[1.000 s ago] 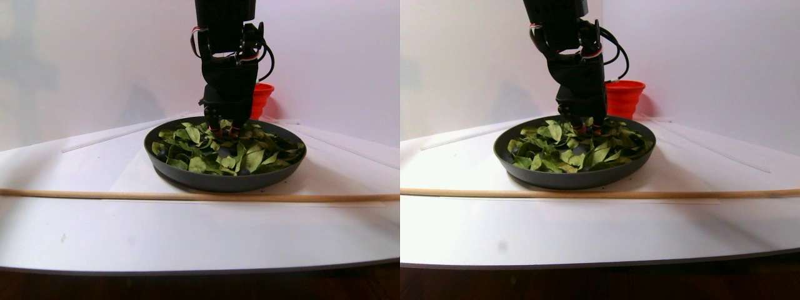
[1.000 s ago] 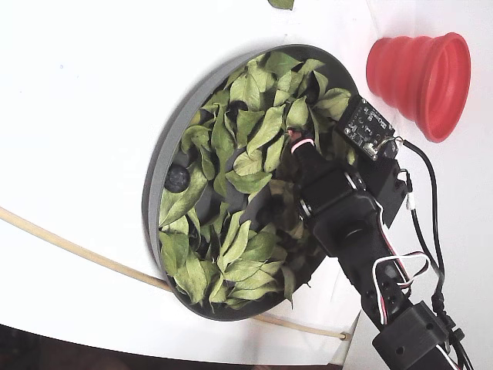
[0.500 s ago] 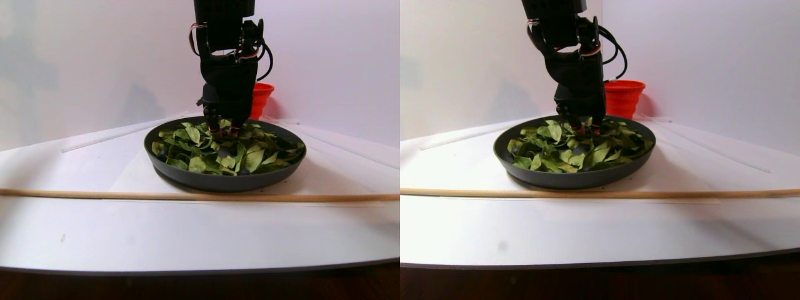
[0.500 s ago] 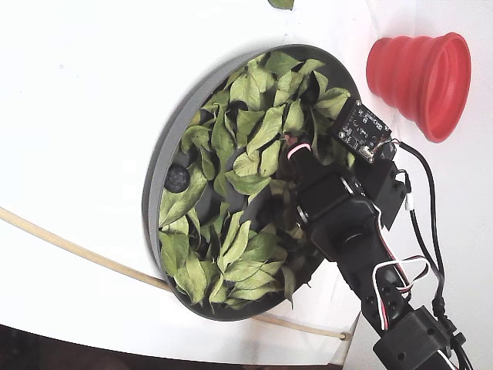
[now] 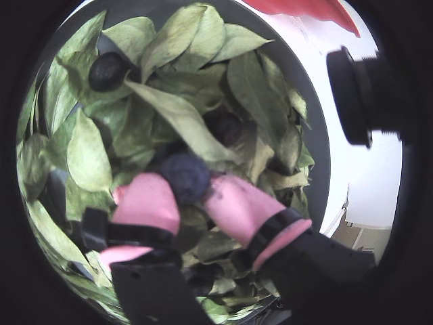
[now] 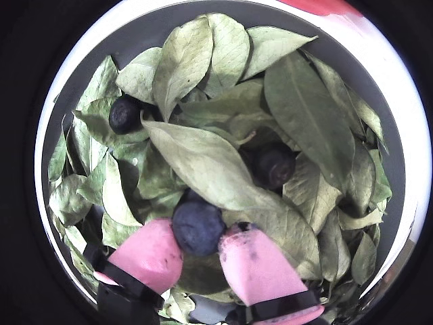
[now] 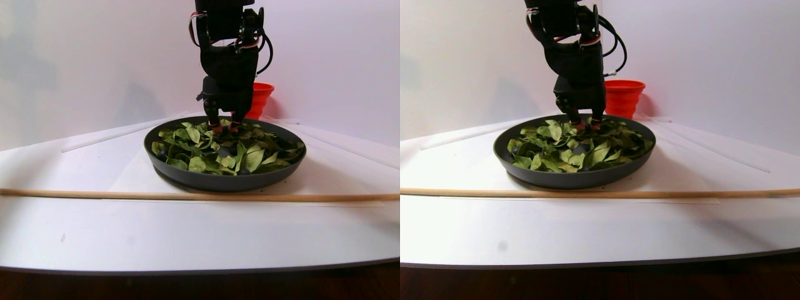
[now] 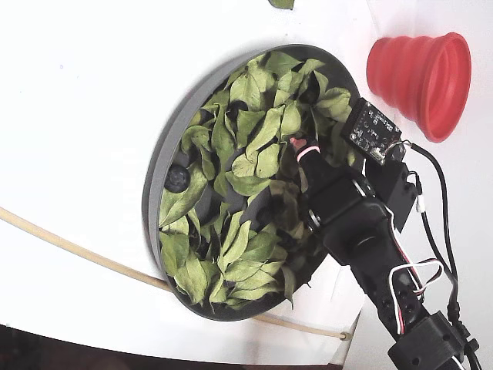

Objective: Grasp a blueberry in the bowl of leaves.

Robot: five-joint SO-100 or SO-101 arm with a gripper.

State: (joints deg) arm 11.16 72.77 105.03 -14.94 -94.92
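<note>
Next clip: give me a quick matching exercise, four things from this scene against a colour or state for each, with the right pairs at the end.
Things:
1. bowl
2. cup
3. blueberry between the pink fingertips
4. end effector

Colour or state:
A. red, ribbed, standing outside the dish
B. dark blue-black, round, sitting on leaves
C. grey, wide and shallow, filled with green leaves
D. lowered into the dish, one pink tip on each side of a berry

Pairs: 1-C, 2-A, 3-B, 4-D
</note>
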